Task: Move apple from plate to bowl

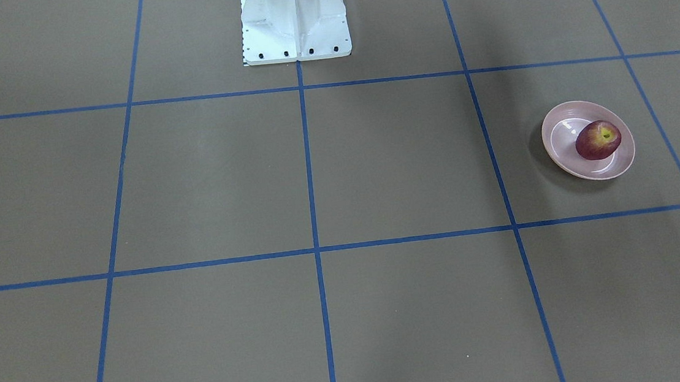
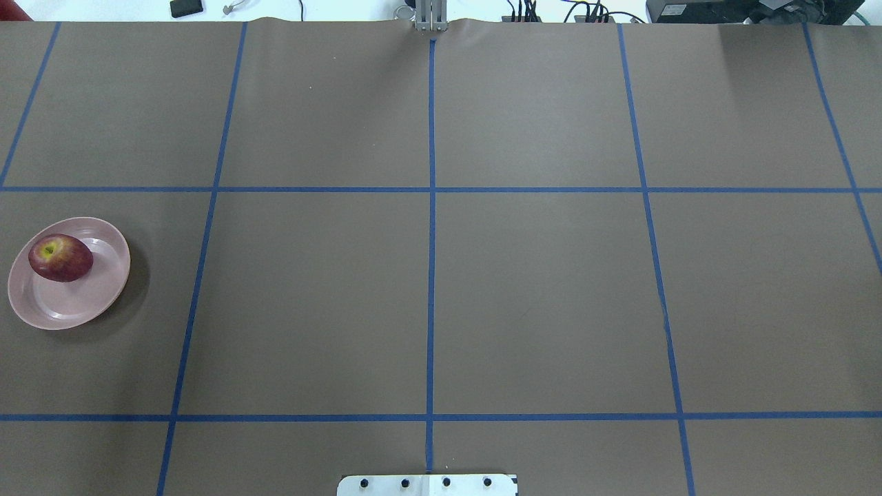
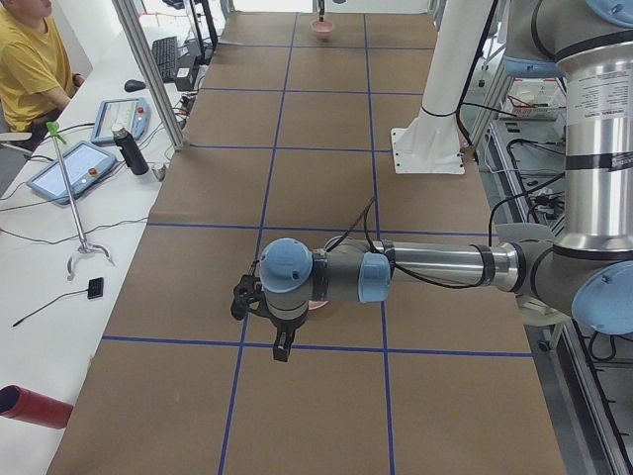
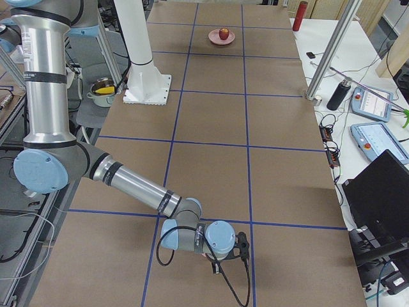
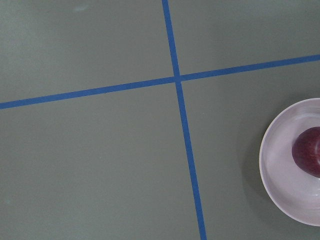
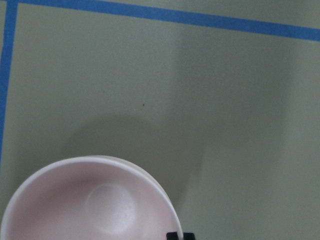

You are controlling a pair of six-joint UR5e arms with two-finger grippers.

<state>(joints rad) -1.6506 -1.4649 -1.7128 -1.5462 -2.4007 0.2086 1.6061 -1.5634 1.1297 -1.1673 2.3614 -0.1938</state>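
The dark red apple (image 1: 598, 139) lies on the wide pale pink plate (image 1: 560, 135) at the table's left end; both also show in the overhead view, the apple (image 2: 60, 257) on the plate (image 2: 76, 303). The left wrist view shows the plate (image 5: 280, 165) and part of the apple (image 5: 310, 156) at its right edge. The small deep pink bowl (image 6: 100, 161) is empty and fills the bottom of the right wrist view; it also stands at the far end in the exterior left view (image 3: 322, 28). My left gripper (image 3: 282, 348) hangs over the plate's area. My right gripper (image 4: 216, 268) hangs over the bowl. I cannot tell whether the left one is open or shut; the right one is shut.
Brown table paper carries a grid of blue tape lines. The white robot base (image 1: 294, 19) stands at mid-table on the robot's side. An operator (image 3: 30, 59), tablets (image 3: 69, 170) and a bottle (image 3: 129, 150) sit on the side bench. A laptop (image 4: 383, 192) is beside the table's right end.
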